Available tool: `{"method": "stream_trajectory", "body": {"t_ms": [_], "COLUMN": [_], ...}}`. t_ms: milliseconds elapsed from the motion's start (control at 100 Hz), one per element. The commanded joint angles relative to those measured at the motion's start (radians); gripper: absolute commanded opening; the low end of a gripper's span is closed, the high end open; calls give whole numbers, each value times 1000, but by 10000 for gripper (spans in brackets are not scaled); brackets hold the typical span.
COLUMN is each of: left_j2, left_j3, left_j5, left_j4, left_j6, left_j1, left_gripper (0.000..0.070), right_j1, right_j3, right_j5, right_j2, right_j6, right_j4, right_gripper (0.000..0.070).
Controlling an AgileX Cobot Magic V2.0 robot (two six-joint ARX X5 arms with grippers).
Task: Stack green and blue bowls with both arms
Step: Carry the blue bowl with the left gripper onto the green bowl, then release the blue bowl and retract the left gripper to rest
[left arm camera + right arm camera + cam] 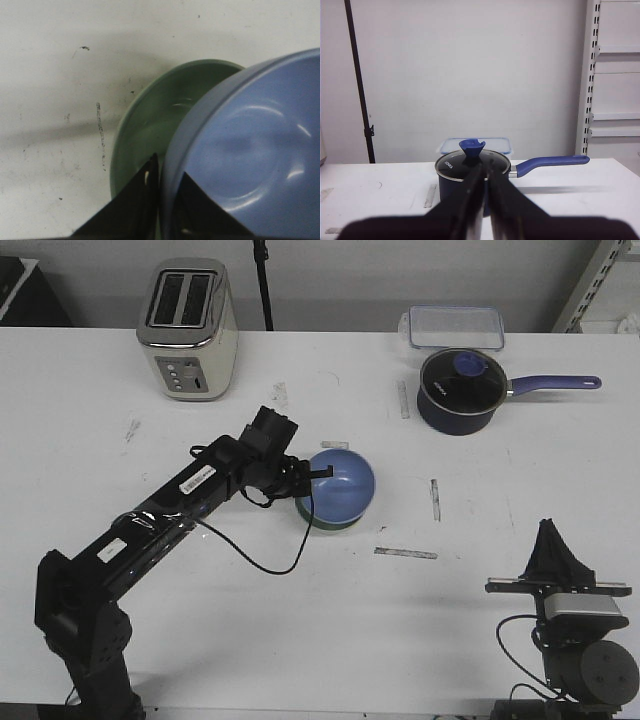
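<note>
Your left gripper [318, 476] pinches the near rim of the light periwinkle blue bowl [341, 486], one black finger [131, 207] outside the wall and one inside, jaws pressed onto that thin edge. The blue bowl sits tilted over the pale mint green bowl [150, 120], which shows as a dark green sliver under it in the front view. Both lie in front of the dark navy saucepan with its glass lid and blue handle [459, 390], off toward the cream and chrome toaster [188, 330] side, well apart from each.

From the wrist view the blue bowl overlaps the green one but is not seated: its rim rides across the green bowl's inside, off-centre.

Handling, as I judge it: both bowls look smooth, hard and glossy, probably light, so a rim pinch is the only real hold and a slippery one. A bowl held by one edge wants to swing about the fingers; lower it level and let go only when it settles concentric. The green bowl may skate on the white table [300, 640] if nudged.

Your right gripper [549, 540] is parked on the near side of the saucepan, well short of it and holding nothing, its fingers pressed almost together with only a sliver between them in its own view.
</note>
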Motion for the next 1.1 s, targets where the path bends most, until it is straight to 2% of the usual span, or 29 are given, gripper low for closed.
{"method": "stream_trajectory", "body": {"t_ms": [0,480,530,640,1090], "left_j2": [21,21,21,21,-23], "left_j3": [30,30,30,30,30], "left_j5": [0,-6,-6,-5,8], "left_j4": [3,-34,-35,-35,-24], "left_j6": [-3,14,14,14,14], "left_j1": [-7,1,1,1,4], "left_gripper": [1,10,29,138,139], "right_j1": [0,0,0,0,0], "right_j3": [1,1,1,1,1], "right_j5": [-2,-2,-2,-2,-2], "right_j2": [-1,-1,-1,-1,-1], "right_j6": [-5,-5,-5,-5,-5], "right_j4": [11,11,11,11,11], "right_gripper": [3,3,3,3,3]}}
